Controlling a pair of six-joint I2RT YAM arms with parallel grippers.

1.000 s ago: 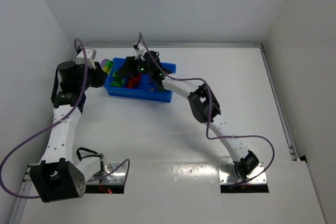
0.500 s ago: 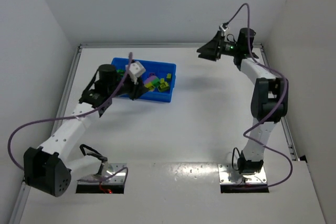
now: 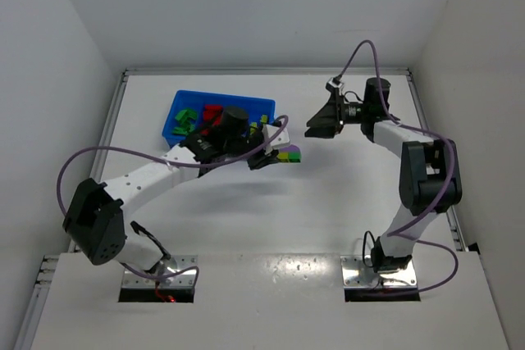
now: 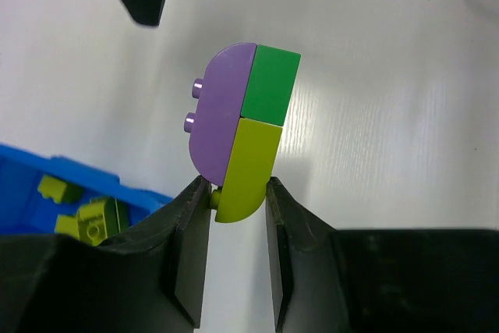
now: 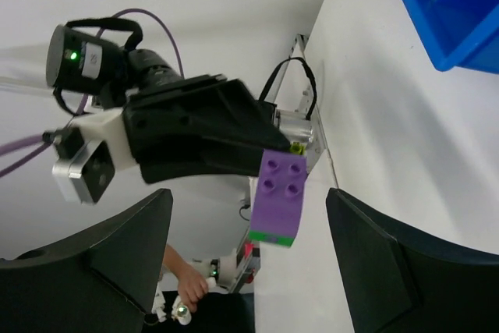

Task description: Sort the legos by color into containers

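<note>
Left claw [image 4: 238, 186] clamps a purple-green-yellow lego clump [image 4: 242, 126].

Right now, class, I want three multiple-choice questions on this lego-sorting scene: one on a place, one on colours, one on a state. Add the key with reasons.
1. Where is the brick clump?
A. inside the blue tray
B. outside the tray, in the left fingers
C. lying by the right arm's base

2. What colours is the clump?
A. red and blue
B. purple, green, yellow-green
C. all purple

3. How are the right fingers?
A. spread and empty
B. shut on a brick
C. out of sight

Key: 1 B, the clump is pinched past the tray's rim. 2 B, the left wrist view shows all three. 3 A, nothing is gripped between them.
</note>
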